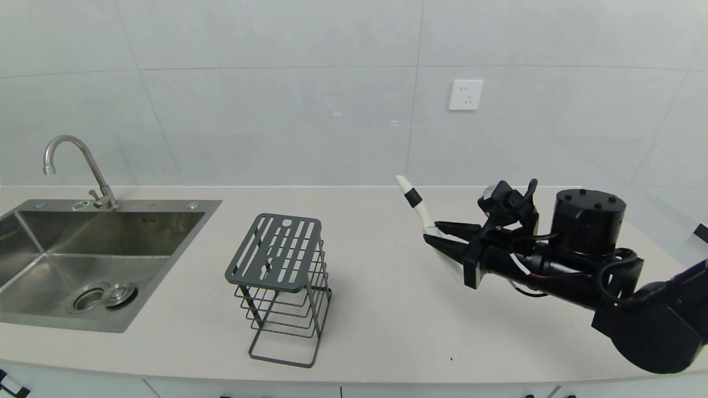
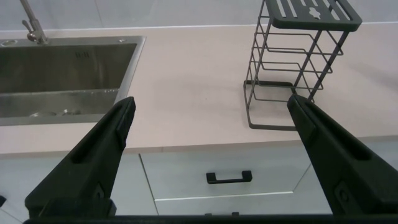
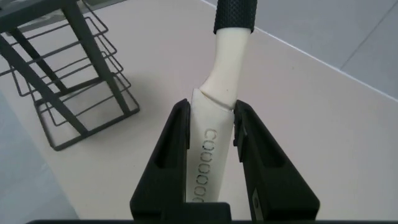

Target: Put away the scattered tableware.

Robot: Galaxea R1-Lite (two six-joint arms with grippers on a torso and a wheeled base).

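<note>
Right gripper [image 1: 432, 232] is clamped on a long white utensil with a black textured band around its handle [image 1: 423, 213], over the right part of the pale beige counter [image 1: 381, 315]. In the right wrist view its two black fingers [image 3: 177, 134] press against either side of the utensil's wider white part, which carries a row of small round marks, while the slimmer handle and its black band [image 3: 236, 15] stick out beyond the fingertips. The white utensil is held tilted, with the handle end raised toward the tiled back wall and the other end low by the gripper body; whether that low end touches the counter cannot be told. A dark grey wire rack with a slotted flat top plate [image 1: 276, 276] stands upright near the middle of the counter, well apart from the utensil on the robot's left of it. Farther left, a stainless steel sink [image 1: 50, 265] is set into the counter, with a curved metal tap [image 1: 77, 160] behind it. A white wall socket [image 1: 466, 94] sits on the tiles. Left gripper [image 2: 208, 112] hangs in front of the counter's edge with its black fingers [image 2: 102, 146] spread wide and nothing between them, above a white drawer with a black handle [image 2: 229, 178]; the rack [image 2: 298, 62] and sink [image 2: 62, 74] lie beyond it.
</note>
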